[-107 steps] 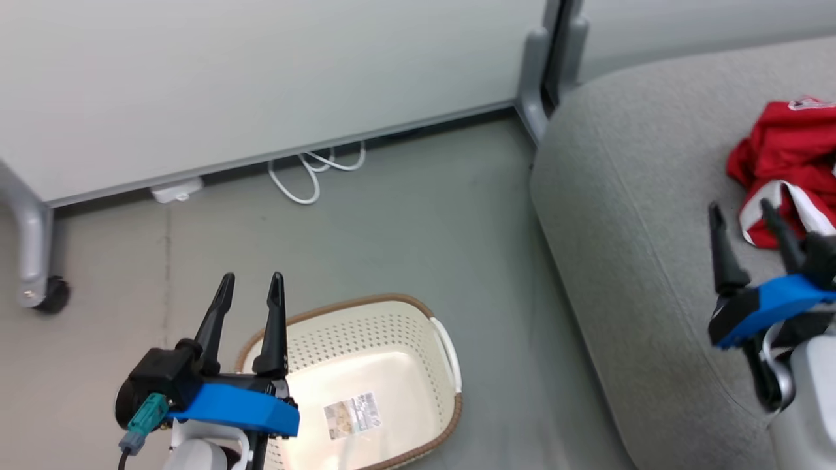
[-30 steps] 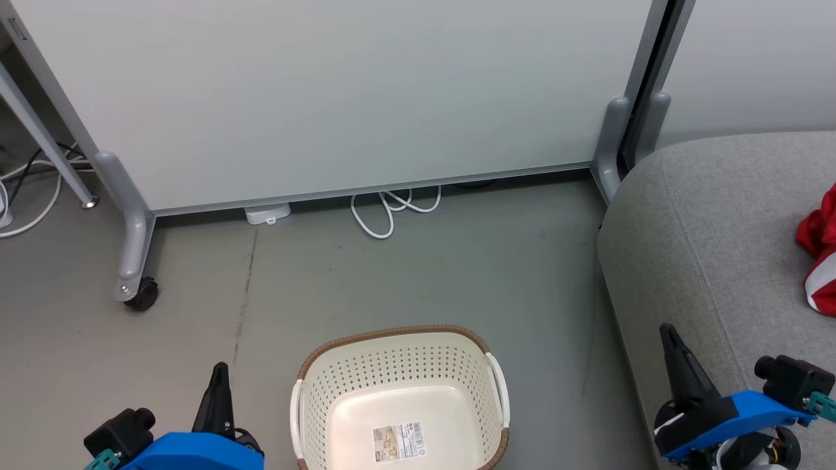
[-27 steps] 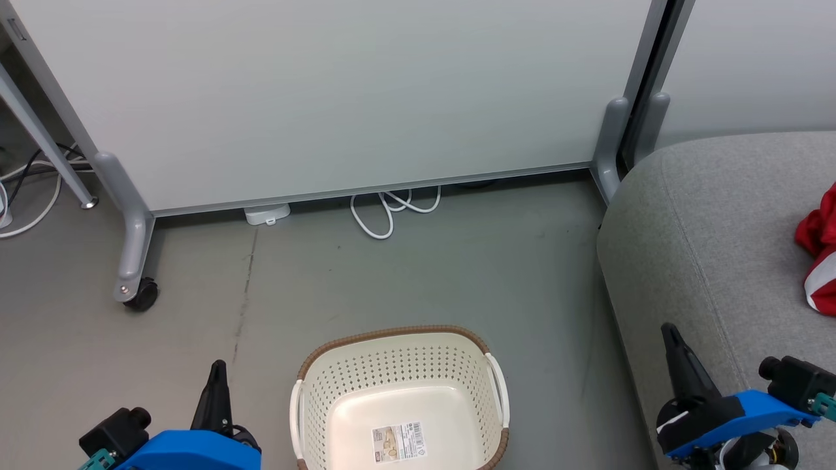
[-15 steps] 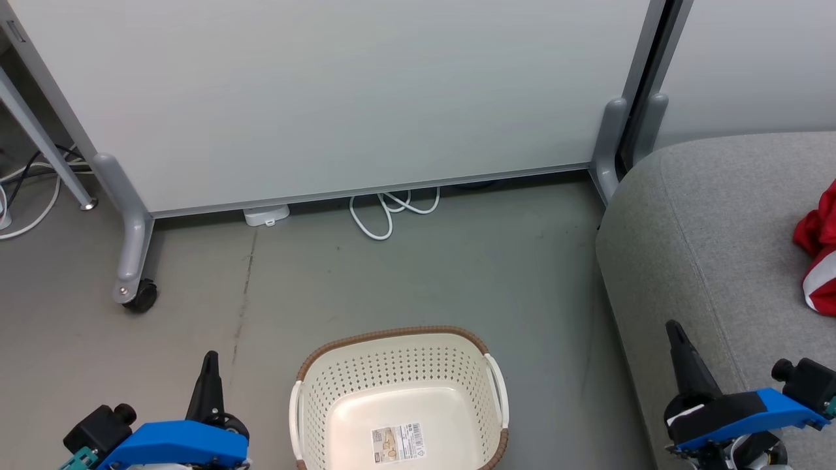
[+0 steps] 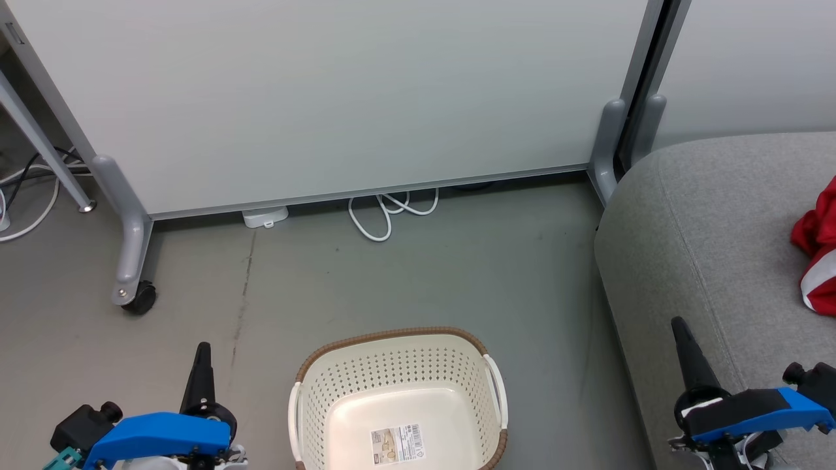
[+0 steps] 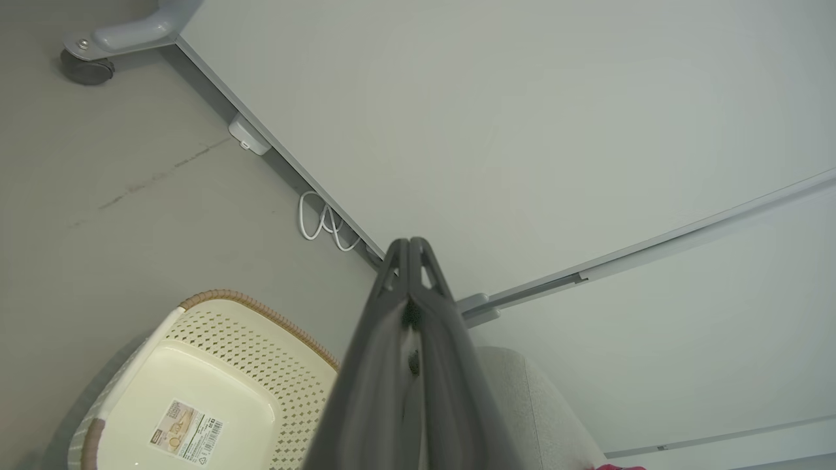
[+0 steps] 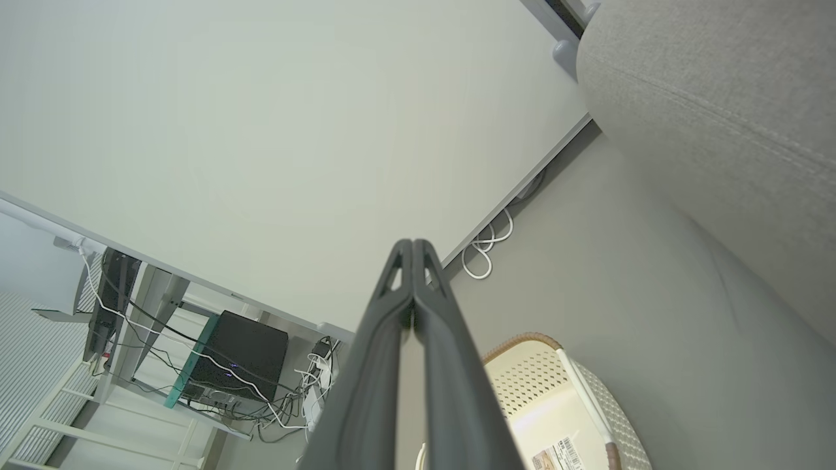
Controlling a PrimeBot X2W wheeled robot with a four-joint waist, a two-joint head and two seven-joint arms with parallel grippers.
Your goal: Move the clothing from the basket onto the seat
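The cream perforated basket (image 5: 398,365) with a brown rim stands on the floor at the bottom middle of the head view, holding nothing but a label on its base; it also shows as the basket (image 6: 215,352) and the basket (image 7: 555,385) in the wrist views. Red clothing with white trim (image 5: 816,261) lies on the grey seat (image 5: 705,222) at the right edge. My left gripper (image 5: 202,349) is shut, low at the left of the basket, and reads as the left gripper (image 6: 410,245) with fingers pressed together. My right gripper (image 5: 679,324) is shut over the seat's front edge, fingers together at the right gripper (image 7: 413,245).
A white partition panel (image 5: 339,91) on grey wheeled legs (image 5: 130,261) stands behind the basket. A white cable loop (image 5: 385,212) lies at its foot. The seat (image 7: 718,104) rises to the right. A desk with cables and a black box (image 7: 241,356) stands past the panel.
Both arms have moved sideways and turned, staying at about the same height. The camera has barely shifted over the last second. Basket and clothing stay put.
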